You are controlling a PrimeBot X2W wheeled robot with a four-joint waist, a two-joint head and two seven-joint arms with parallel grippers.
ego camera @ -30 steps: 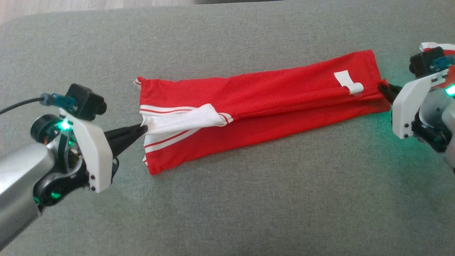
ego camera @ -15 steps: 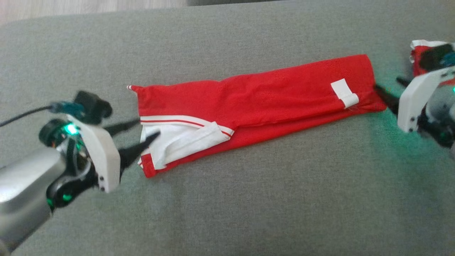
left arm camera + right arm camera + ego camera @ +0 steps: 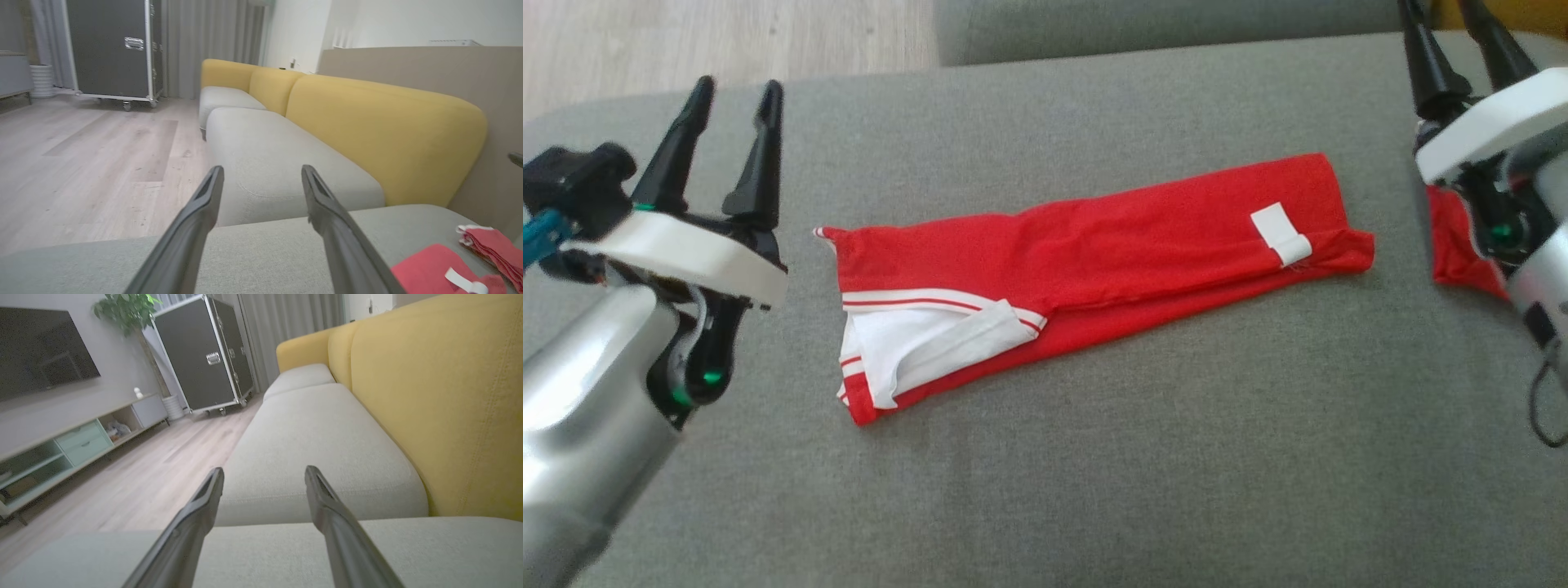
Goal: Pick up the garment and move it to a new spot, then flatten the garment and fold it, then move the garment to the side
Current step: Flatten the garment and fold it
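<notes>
Garment point(image 3: 1094, 253): red, folded into 1 long narrow band, lying flat on the grey sofa seat point(image 3: 1094, 457) between the 2 hands, touching neither.
Left end: white stripes and a white inner layer point(image 3: 915, 343) turned outward.
Tag point(image 3: 1281, 235): small white strip near the garment's right end, bent over a fold; any writing on it is too small to read.
Left hand point(image 3: 739, 84): raised above the seat, left of the garment, its 2 dark fingers spread wide, nothing between them.
Right hand point(image 3: 1455, 33): at the head view's upper right, fingers spread wide, gripping nothing.
Second red cloth point(image 3: 1454, 245): on the seat, right of the garment and apart from it, partly behind the right wrist.
Flight case point(image 3: 110, 45): black, metal-edged, on castors on the wood floor point(image 3: 81, 163); its metal plate is too blurred to read.
</notes>
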